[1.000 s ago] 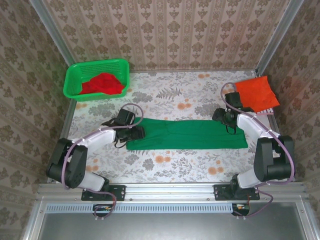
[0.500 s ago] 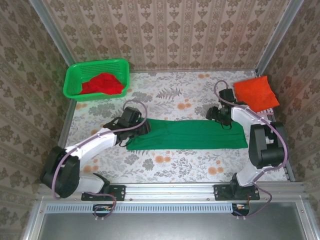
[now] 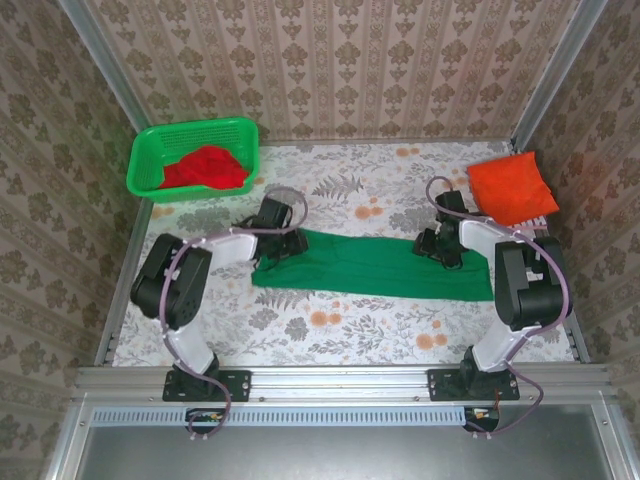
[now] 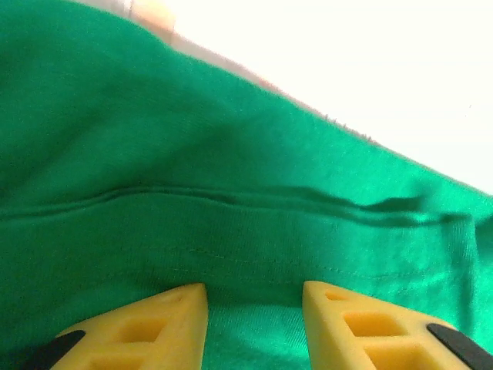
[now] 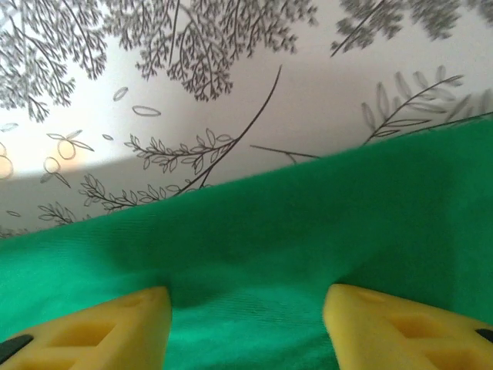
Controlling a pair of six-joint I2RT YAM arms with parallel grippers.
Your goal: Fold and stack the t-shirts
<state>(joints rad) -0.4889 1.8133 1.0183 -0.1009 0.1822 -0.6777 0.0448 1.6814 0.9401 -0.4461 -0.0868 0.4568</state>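
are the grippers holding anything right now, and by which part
nothing clearly held yet: left gripper and right gripper each straddle the far edge of the folded dark green cloth t-shirt, jaws apart, near its left and right ends

Three t-shirts: one dark green t-shirt, one orange-red t-shirt, one red t-shirt. One bright green lattice basket. Two robot arms, a left arm and a right arm, each with one pincer: the left pincer and the right pincer, with two yellow fingers apiece. One floral-printed tabletop.
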